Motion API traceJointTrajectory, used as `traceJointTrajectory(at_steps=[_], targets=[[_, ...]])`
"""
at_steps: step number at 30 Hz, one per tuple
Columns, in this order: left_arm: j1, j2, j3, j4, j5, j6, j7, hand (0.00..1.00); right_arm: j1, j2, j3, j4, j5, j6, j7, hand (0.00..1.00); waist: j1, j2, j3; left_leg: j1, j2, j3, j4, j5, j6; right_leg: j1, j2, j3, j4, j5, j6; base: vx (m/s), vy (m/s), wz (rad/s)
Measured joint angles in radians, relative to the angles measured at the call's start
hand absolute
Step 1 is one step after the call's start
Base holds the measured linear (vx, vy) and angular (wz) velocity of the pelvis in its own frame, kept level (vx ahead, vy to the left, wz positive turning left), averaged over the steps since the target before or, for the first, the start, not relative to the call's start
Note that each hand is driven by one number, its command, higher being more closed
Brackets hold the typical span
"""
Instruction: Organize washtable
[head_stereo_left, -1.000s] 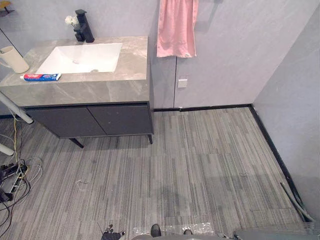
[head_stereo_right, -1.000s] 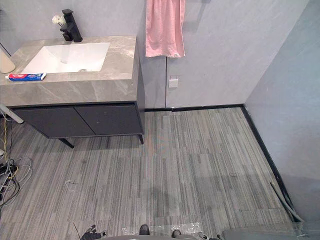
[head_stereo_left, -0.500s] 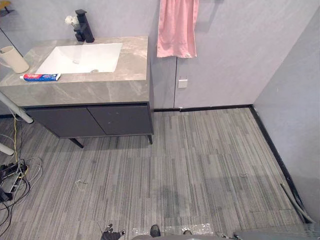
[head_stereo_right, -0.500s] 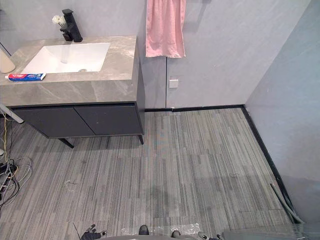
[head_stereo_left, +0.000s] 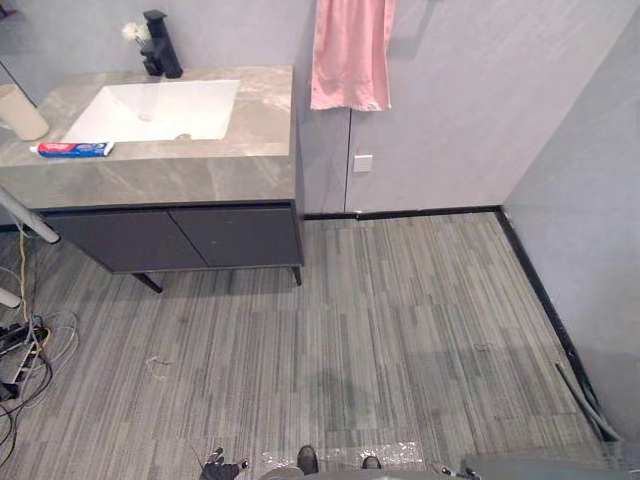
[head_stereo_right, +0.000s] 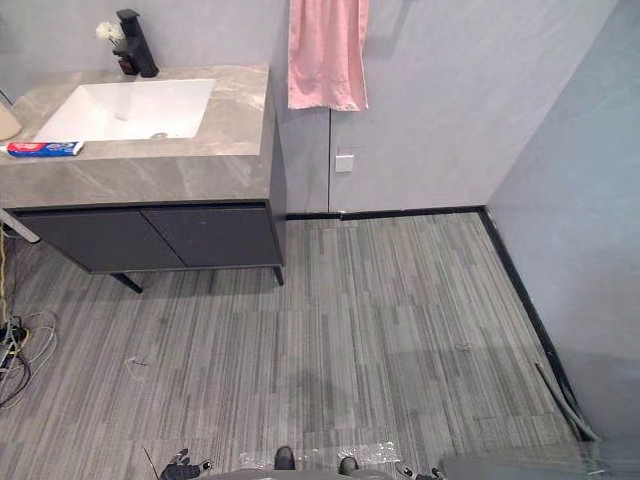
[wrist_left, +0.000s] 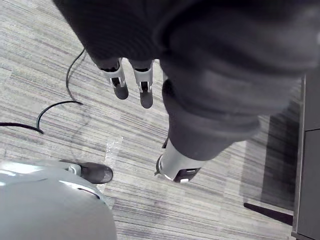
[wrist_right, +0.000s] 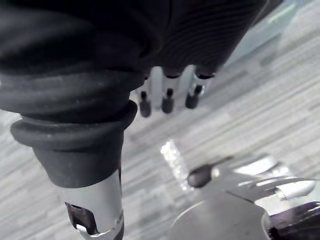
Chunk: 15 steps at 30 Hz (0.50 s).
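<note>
Beige cup (head_stereo_left: 20, 110) at far-L edge of washtable (head_stereo_left: 200, 180), toothpaste tube (head_stereo_left: 70, 149) flat on counter just in front of white sink (head_stereo_left: 160, 108), black faucet (head_stereo_left: 160, 45) behind, pink towel (head_stereo_left: 350, 55) hanging just R of washtable, L hand (wrist_left: 120, 85) & R hand (wrist_right: 167, 100) – fingers straight, relaxed, holding nothing – above floor.

A pink towel (head_stereo_left: 351, 55) is seen hanging flat against the grey back wall (head_stereo_left: 470, 90), and a small white wall plate (head_stereo_left: 363, 163) is set into that wall below the towel's lower edge. The floor (head_stereo_left: 400, 320) is covered with grey striped planks and is edged by a black skirting (head_stereo_left: 400, 213) along the back wall and along the side wall (head_stereo_left: 600, 200) on the right. A tangle of cords (head_stereo_left: 30, 340) is spread on the floor at the left edge, and a grey hose (head_stereo_left: 583, 398) is laid beside the skirting at the lower right.
</note>
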Motion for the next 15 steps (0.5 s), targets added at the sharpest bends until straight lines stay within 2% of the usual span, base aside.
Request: traceJointTrajectory(at_steps=[1, 2, 3, 4, 6, 7, 8, 10, 12, 13, 14, 15], targets=[[0.0, -0.001, 0.024, -0.004, -0.006, 0.0, 0.0, 0.0, -0.002, 0.007, -0.001, -0.005, 0.0, 0.0, 0.0, 0.0, 0.001, -0.008, 0.014, -0.032, 0.018, 0.013, 0.1, -0.046, -0.006, 0.004, 0.006, 0.011, 0.01, -0.003, -0.003, 0.06, -0.12, -0.49], [0.005, -0.014, 0.072, -0.025, -0.017, 0.004, -0.001, 0.0, 0.004, 0.011, -0.009, -0.026, 0.002, -0.001, 0.0, 0.0, 0.004, -0.003, 0.025, -0.107, 0.061, 0.032, 0.298, -0.119, -0.016, 0.002, 0.023, 0.017, 0.019, -0.017, -0.02, 0.02, -0.146, -0.41], [0.001, -0.029, 0.119, -0.054, -0.018, 0.005, -0.001, 0.0, 0.01, 0.012, -0.009, -0.048, 0.006, -0.002, 0.001, 0.0, 0.008, 0.007, 0.038, -0.211, 0.12, 0.041, 0.546, -0.149, -0.013, 0.009, 0.048, 0.019, 0.034, -0.036, -0.046, 0.0, -0.155, -0.32], [0.001, -0.039, 0.132, -0.074, -0.023, 0.006, -0.001, 0.0, 0.012, 0.01, -0.008, -0.059, 0.006, -0.002, 0.001, 0.0, 0.015, 0.022, 0.047, -0.258, 0.151, 0.041, 0.661, -0.146, -0.012, 0.014, 0.059, 0.021, 0.045, -0.051, -0.06, 0.02, -0.089, -0.24], [0.008, -0.062, 0.159, -0.109, -0.038, 0.005, -0.001, 0.0, 0.026, 0.004, -0.004, -0.088, 0.007, -0.003, 0.0, 0.0, 0.024, 0.036, 0.07, -0.374, 0.225, 0.029, 0.943, -0.077, -0.011, 0.061, 0.083, 0.031, 0.069, -0.085, -0.101, 0.12, -0.039, -0.12], [0.011, -0.063, 0.16, -0.112, -0.04, 0.006, 0.0, 0.0, 0.027, 0.0, 0.01, -0.097, 0.005, 0.001, -0.001, 0.0, 0.024, 0.031, 0.068, -0.419, 0.22, 0.022, 0.986, -0.096, -0.013, 0.07, 0.08, 0.039, 0.085, -0.107, -0.114, 0.13, -0.017, -0.04], [0.01, -0.069, 0.155, -0.113, -0.043, 0.005, 0.0, 0.0, 0.023, -0.001, 0.011, -0.098, 0.005, 0.002, -0.001, 0.0, 0.025, 0.032, 0.068, -0.436, 0.213, 0.02, 0.97, -0.104, -0.017, 0.071, 0.075, 0.045, 0.09, -0.114, -0.111, 0.23, 0.007, -0.17], [0.013, -0.076, 0.145, -0.113, -0.046, 0.006, 0.0, 0.0, -0.013, -0.005, 0.01, -0.103, 0.005, 0.003, -0.001, 0.0, 0.04, 0.028, 0.062, -0.475, 0.161, 0.012, 0.794, -0.107, -0.022, 0.058, 0.044, 0.09, 0.097, -0.135, -0.101, 0.31, 0.079, -0.58], [0.024, -0.099, 0.142, -0.107, -0.046, 0.007, -0.001, 0.0, -0.035, -0.008, 0.006, -0.111, 0.004, 0.003, 0.0, 0.0, 0.079, 0.052, 0.047, -0.477, 0.089, -0.051, 0.506, -0.088, -0.038, 0.033, 0.008, 0.155, 0.093, -0.164, -0.072, 0.38, 0.179, -0.99], [0.031, -0.102, 0.144, -0.108, -0.047, 0.007, -0.002, 0.0, -0.034, -0.005, 0.006, -0.114, 0.001, 0.003, 0.002, 0.0, 0.079, 0.061, 0.042, -0.477, 0.081, -0.063, 0.475, -0.09, -0.035, 0.036, 0.004, 0.164, 0.098, -0.182, -0.065, 0.33, 0.191, -0.64], [0.04, -0.107, 0.147, -0.107, -0.048, 0.007, -0.003, 0.0, -0.027, 0.004, 0.007, -0.118, -0.002, 0.004, 0.003, 0.0, 0.078, 0.065, 0.032, -0.474, 0.078, -0.063, 0.465, -0.076, -0.009, 0.039, -0.002, 0.163, 0.125, -0.22, -0.05, 0.5, 0.245, -0.37], [0.042, -0.094, 0.149, -0.107, -0.044, 0.011, -0.009, 0.0, -0.014, 0.028, 0.005, -0.13, -0.002, 0.005, 0.004, 0.0, 0.079, 0.037, 0.013, -0.459, 0.056, -0.024, 0.496, -0.092, 0.016, 0.013, -0.029, 0.151, 0.241, -0.278, -0.011, 0.44, 0.161, -0.31]])
